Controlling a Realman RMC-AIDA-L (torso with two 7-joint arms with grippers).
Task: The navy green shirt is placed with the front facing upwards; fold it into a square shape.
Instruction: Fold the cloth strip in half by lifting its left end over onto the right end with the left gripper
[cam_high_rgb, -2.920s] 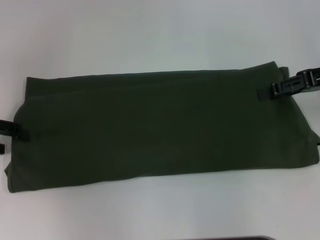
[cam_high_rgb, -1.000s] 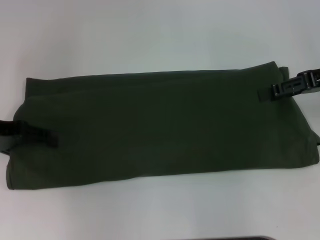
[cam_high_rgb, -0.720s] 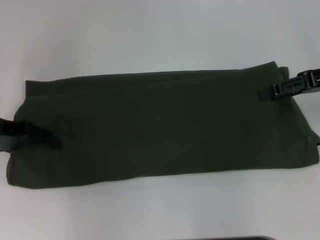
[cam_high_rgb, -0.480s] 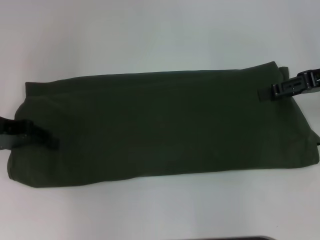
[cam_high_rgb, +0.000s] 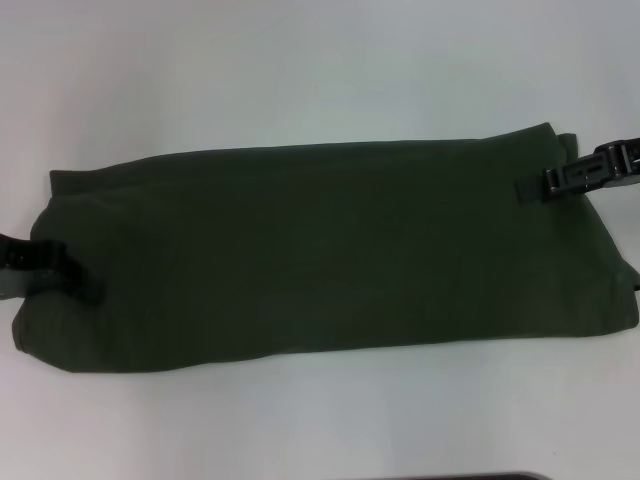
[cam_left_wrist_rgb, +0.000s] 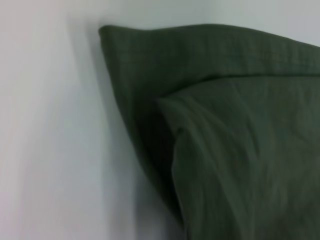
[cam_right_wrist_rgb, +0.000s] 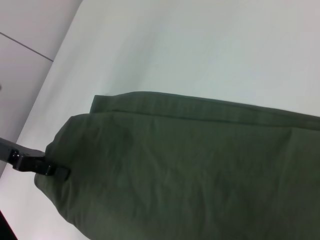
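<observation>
Shirt (cam_high_rgb: 330, 250) lies as long folded band across table (cam_high_rgb: 300, 70). Left pincer (cam_high_rgb: 60, 272) clamped on shirt's left end, now drawn back outward from its earlier reach inward; end bunched. Right pincer (cam_high_rgb: 545, 184) unmoved at right end, grip unclear. Crosswise fold pending.

The navy green shirt (cam_high_rgb: 330, 250) is a plain dark olive green across its whole folded face, with no lettering or print showing on the side that faces up. In the left wrist view the cloth (cam_left_wrist_rgb: 235, 140) reads as the same dull olive, darker in the creases where layers overlap. The tabletop (cam_high_rgb: 300, 70) is a plain pale white-grey without pattern. The left hand (cam_high_rgb: 50, 268), at the left edge of the frame, is black. The right hand (cam_high_rgb: 560, 180), at the upper right, is black too, with lighter grey glints along its links.
</observation>
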